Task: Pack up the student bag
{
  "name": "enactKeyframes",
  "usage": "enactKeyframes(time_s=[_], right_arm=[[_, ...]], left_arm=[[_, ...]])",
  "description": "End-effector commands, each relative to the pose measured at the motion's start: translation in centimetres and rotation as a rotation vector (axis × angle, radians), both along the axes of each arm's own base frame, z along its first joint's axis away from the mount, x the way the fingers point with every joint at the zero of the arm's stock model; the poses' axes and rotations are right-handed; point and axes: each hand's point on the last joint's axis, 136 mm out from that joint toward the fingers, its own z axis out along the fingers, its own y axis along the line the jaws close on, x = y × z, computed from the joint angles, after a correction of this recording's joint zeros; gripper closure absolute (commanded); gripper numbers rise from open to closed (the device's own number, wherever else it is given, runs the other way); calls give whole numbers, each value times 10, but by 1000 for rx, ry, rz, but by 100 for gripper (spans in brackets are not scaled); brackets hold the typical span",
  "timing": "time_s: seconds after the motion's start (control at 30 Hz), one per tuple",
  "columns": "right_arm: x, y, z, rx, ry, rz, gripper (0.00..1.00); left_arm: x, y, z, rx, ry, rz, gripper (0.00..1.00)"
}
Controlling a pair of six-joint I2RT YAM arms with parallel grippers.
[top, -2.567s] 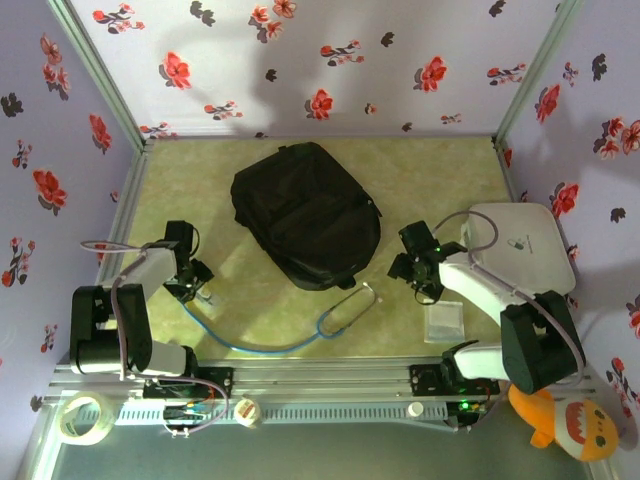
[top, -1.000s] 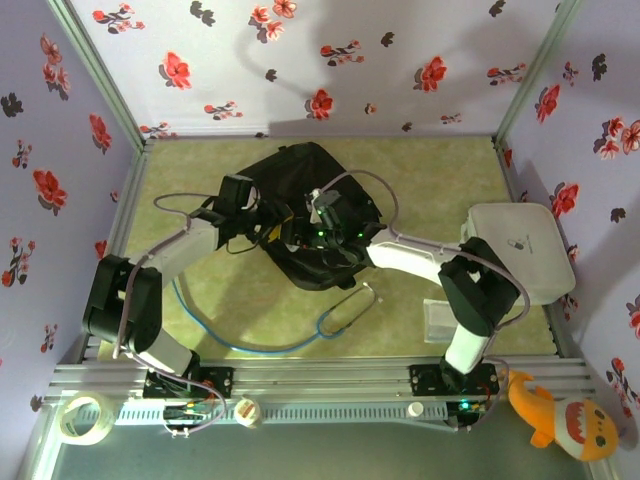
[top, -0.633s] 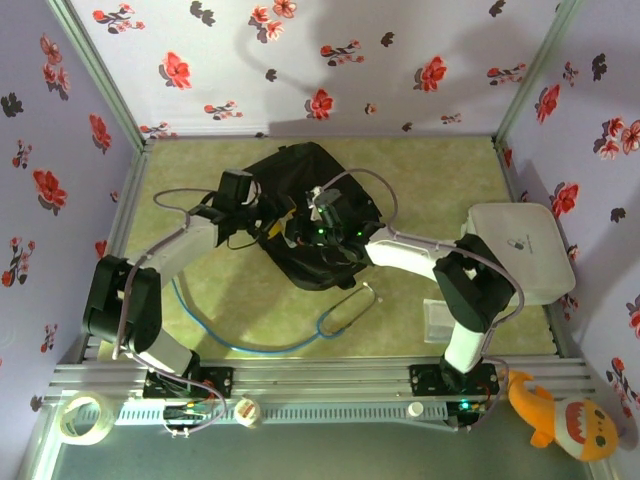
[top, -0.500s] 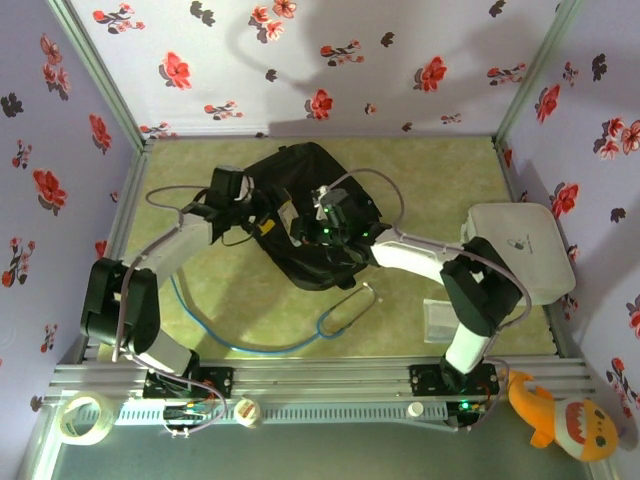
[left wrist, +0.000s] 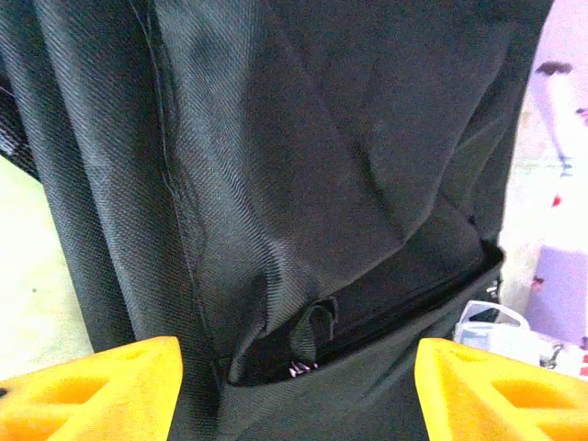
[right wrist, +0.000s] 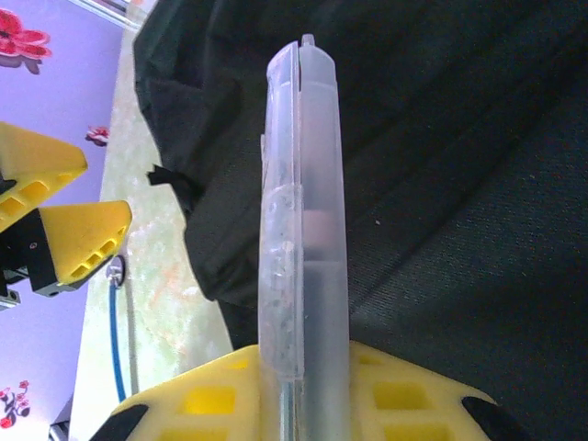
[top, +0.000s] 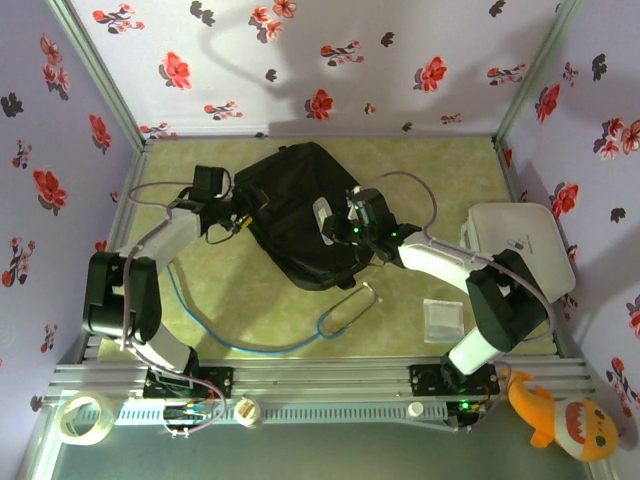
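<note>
The black student bag (top: 300, 200) lay in the middle of the desk (top: 430, 170), one of my arms at each flank.

It was a soft, woven-fabric backpack, rounded and creased, by far the largest dark shape. My left end effector (top: 240, 222) stood at the bag's left edge, fingers apart with nothing gripped. Its wrist camera gave the weave, a pocket opening and a small pull tab (left wrist: 317, 333) close up, where the overhead view gave a plain dark mass. My right end effector (right wrist: 303, 372) hung over the bag's right half, clamped on a translucent plastic case (right wrist: 301, 202) seen edge-on; its contents were too blurred to tell. From above the case was a pale patch, and the fingers gripping it were hidden beneath the wrist. Both wrist cameras cut the bag's outline off.
</note>
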Motion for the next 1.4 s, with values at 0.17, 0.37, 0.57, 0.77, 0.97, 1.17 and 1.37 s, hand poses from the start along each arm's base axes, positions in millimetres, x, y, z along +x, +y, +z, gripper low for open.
enactKeyframes(time_s=[0.17, 0.37, 0.57, 0.77, 0.97, 1.17, 1.37], right_arm=[[-2, -2, 9, 46, 22, -15, 92], [-4, -2, 10, 57, 31, -16, 92], [-5, 0, 11, 89, 34, -24, 91], [-8, 11, 18, 156, 19, 8, 91], [-11, 26, 27, 203, -3, 101, 91], [4, 38, 18, 212, 25, 106, 91], [6, 41, 5, 239, 89, 95, 91]], left_arm=[[16, -35, 20, 450, -173, -455, 39], [33, -47, -3, 639, -145, -641, 49], [54, -59, -29, 791, -138, -663, 63], [61, -59, -32, 852, -126, -611, 90], [46, -73, 9, 717, -182, -606, 100], [28, -81, 40, 586, -225, -579, 100], [16, -79, 58, 512, -262, -542, 100]])
